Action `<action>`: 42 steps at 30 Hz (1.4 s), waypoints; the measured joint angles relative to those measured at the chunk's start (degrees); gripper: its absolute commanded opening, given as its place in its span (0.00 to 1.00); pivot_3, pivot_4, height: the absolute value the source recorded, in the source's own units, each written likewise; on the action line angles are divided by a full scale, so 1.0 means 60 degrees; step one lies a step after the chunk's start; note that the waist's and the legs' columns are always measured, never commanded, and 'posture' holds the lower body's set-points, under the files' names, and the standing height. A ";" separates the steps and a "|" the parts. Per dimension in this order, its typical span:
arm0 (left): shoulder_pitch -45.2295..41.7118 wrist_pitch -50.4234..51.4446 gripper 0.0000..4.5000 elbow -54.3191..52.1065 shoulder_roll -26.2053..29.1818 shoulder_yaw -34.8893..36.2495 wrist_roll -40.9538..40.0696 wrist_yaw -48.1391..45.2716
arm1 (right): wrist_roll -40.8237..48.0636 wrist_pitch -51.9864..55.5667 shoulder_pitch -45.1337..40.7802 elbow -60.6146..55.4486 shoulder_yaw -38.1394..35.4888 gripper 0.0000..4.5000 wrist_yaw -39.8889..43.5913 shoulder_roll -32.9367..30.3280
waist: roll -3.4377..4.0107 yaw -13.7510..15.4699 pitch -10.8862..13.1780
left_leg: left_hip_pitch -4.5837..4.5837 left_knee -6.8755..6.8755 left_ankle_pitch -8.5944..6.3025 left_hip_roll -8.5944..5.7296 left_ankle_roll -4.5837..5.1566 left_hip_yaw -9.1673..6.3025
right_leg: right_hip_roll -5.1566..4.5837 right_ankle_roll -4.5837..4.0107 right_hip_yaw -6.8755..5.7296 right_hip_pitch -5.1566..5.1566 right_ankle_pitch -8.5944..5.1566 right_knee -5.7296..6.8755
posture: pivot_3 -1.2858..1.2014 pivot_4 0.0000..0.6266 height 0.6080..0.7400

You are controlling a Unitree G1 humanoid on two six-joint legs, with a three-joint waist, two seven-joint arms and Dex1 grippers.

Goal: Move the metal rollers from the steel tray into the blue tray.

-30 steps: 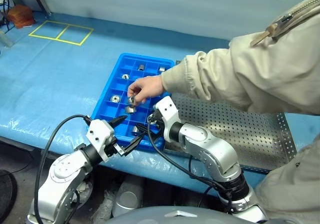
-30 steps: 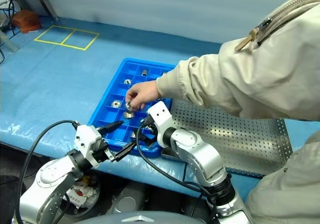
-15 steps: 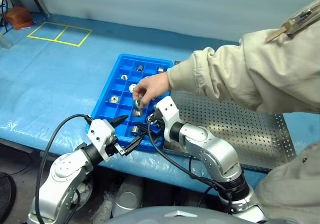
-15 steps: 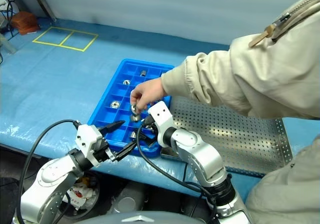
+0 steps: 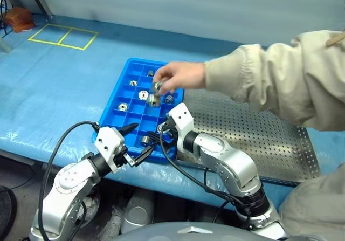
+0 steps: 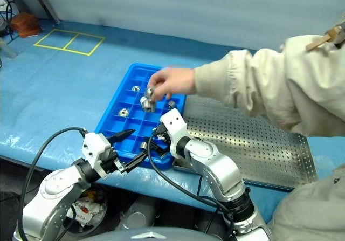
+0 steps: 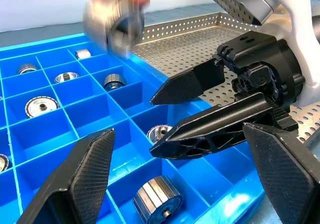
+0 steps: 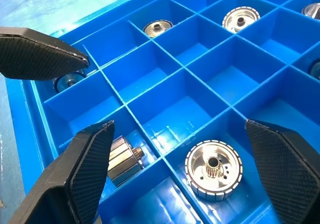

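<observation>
Steel tray [image 5: 259, 138] appears in head views; both grippers [image 5: 137, 141] [image 7: 200, 111] gape empty.

I see a blue table cover [image 5: 59, 84] spread across the whole work surface, wrinkled and shiny near the front edge. On its far left corner there is a yellow tape outline [image 5: 64, 36] forming 2 adjoining boxes. Beyond that, at the corner, sits a brown object [image 5: 17, 15] I cannot identify. A person's beige jacket sleeve [image 5: 269, 87] reaches in from my right, above the table. Behind the table stands a pale wall [image 5: 188, 6].
</observation>
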 measured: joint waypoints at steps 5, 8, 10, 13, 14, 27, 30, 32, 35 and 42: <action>-0.0053 0.0004 1.00 0.0001 0.0049 0.0000 -0.0011 -0.0052 | -0.0011 0.0000 0.0002 -0.0050 0.0000 0.98 -0.0013 0.0000 | 0.0000 -0.0131 0.0000 | 0.0003 0.0001 0.0000 0.0000 0.0000 -0.0008 | -0.0004 0.0000 -0.0004 0.0007 0.0000 -0.0002 | 0.66 0.24 1.00; -0.0067 0.0005 1.00 0.0003 0.0053 0.0000 -0.0012 -0.0052 | -0.0038 0.0000 0.0009 -0.0069 0.0002 0.98 -0.0015 0.0000 | 0.0000 -0.0174 0.0000 | 0.0005 0.0000 0.0000 0.0001 0.0000 -0.0009 | -0.0004 0.0000 -0.0005 0.0008 0.0000 -0.0002 | 0.66 0.24 1.00; -0.0082 0.0012 1.00 0.0005 0.0060 0.0001 -0.0012 -0.0053 | -0.0046 0.0000 0.0009 -0.0073 0.0001 0.98 -0.0016 0.0000 | 0.0000 -0.0212 0.0000 | 0.0005 0.0000 0.0000 0.0003 0.0000 -0.0011 | -0.0004 0.0000 -0.0007 0.0008 0.0000 -0.0002 | 0.66 0.24 1.00; -0.0102 0.0023 1.00 0.0011 0.0071 -0.0001 -0.0012 -0.0055 | -0.0096 0.0000 0.0023 -0.0093 0.0008 0.98 -0.0016 0.0002 | 0.0000 -0.0280 0.0000 | 0.0005 0.0000 0.0000 0.0003 0.0000 -0.0012 | -0.0004 -0.0001 -0.0007 0.0009 -0.0001 -0.0001 | 0.66 0.24 1.00; -0.0116 0.0029 1.00 0.0021 0.0073 -0.0003 -0.0012 -0.0057 | -0.0119 -0.0001 0.0024 -0.0096 0.0011 0.98 -0.0016 0.0006 | 0.0000 -0.0302 0.0000 | 0.0005 0.0000 0.0000 0.0003 0.0000 -0.0012 | -0.0004 -0.0001 -0.0007 0.0009 -0.0001 -0.0002 | 0.66 0.24 1.00; -0.0220 0.0043 1.00 0.0100 0.0079 -0.0014 -0.0009 -0.0124 | -0.0218 -0.0001 0.0056 -0.0120 0.0006 0.98 -0.0039 0.0046 | 0.0001 -0.0461 0.0001 | 0.0006 0.0000 0.0000 0.0010 0.0000 -0.0016 | -0.0006 -0.0002 -0.0007 0.0009 -0.0001 -0.0002 | 0.66 0.24 1.00; -0.0280 0.0043 1.00 0.0140 0.0076 -0.0058 0.0000 -0.0128 | -0.0239 -0.0001 0.0061 -0.0121 -0.0009 0.98 -0.0086 0.0059 | 0.0001 -0.0538 0.0001 | 0.0005 -0.0001 0.0000 0.0011 0.0000 -0.0017 | -0.0006 -0.0002 -0.0007 0.0010 -0.0001 -0.0003 | 0.66 0.24 1.00; -0.0288 0.0043 1.00 0.0143 0.0075 -0.0077 0.0001 -0.0127 | -0.0240 -0.0002 0.0066 -0.0122 -0.0011 0.98 -0.0110 0.0072 | 0.0001 -0.0597 0.0001 | 0.0005 -0.0002 0.0000 0.0010 0.0001 -0.0018 | -0.0006 -0.0002 -0.0007 0.0010 -0.0001 -0.0003 | 0.66 0.24 1.00; -0.0341 0.0042 1.00 0.0187 0.0070 -0.0094 0.0007 -0.0125 | -0.0241 -0.0002 0.0068 -0.0123 -0.0026 0.98 -0.0145 0.0071 | 0.0001 -0.0664 0.0001 | 0.0005 -0.0003 0.0000 0.0010 0.0001 -0.0019 | -0.0005 -0.0003 -0.0007 0.0011 -0.0001 -0.0003 | 0.66 0.24 1.00; -0.0445 0.0043 1.00 0.0243 0.0072 -0.0175 0.0012 -0.0135 | -0.0263 -0.0003 0.0068 -0.0122 -0.0062 0.98 -0.0165 0.0068 | 0.0002 -0.0732 0.0002 | 0.0005 -0.0003 0.0001 0.0010 0.0001 -0.0020 | -0.0005 -0.0003 -0.0006 0.0010 -0.0001 -0.0003 | 0.65 0.24 1.00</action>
